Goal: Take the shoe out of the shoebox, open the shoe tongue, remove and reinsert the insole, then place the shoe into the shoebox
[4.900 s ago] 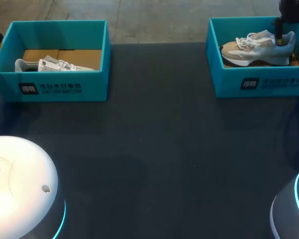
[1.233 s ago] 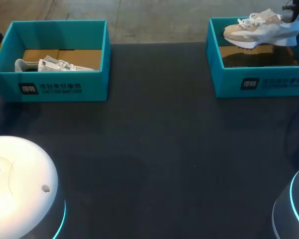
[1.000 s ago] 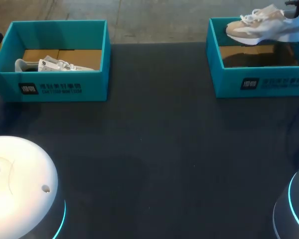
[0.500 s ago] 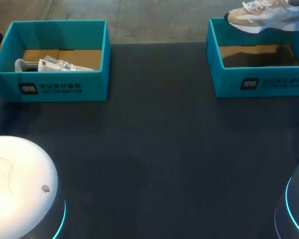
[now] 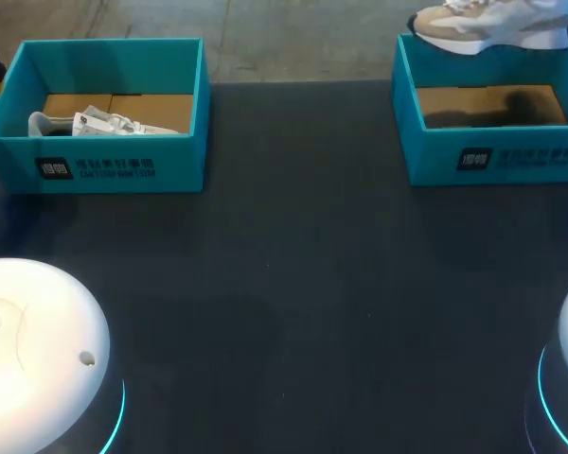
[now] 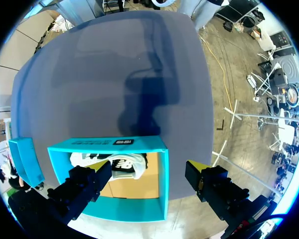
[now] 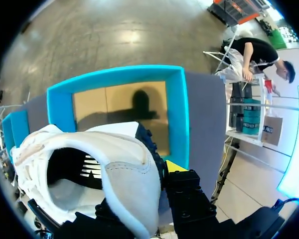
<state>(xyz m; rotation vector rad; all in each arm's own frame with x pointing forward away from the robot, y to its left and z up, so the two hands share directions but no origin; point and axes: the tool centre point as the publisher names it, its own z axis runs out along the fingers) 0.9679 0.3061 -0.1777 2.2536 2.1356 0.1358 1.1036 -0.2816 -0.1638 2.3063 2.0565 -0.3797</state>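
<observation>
The shoe (image 5: pixel 488 24) upper right looks light but fairly stiff; my right tool (image 7: pixel 144 191) seems pinched on its padded heel collar, left tool (image 6: pixel 147 172) spread wide.

shoe (image 7: pixel 132 191) – soft suede heel; shoebox (image 7: pixel 176 112) – matt cardboard

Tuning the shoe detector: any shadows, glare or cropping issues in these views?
Head view: the shoe is cut by the frame edge, with a dark shadow on the right shoebox floor. Right wrist view: shoe fills the foreground, hiding part of the box. Left wrist view: arm shadow crosses the table.
</observation>
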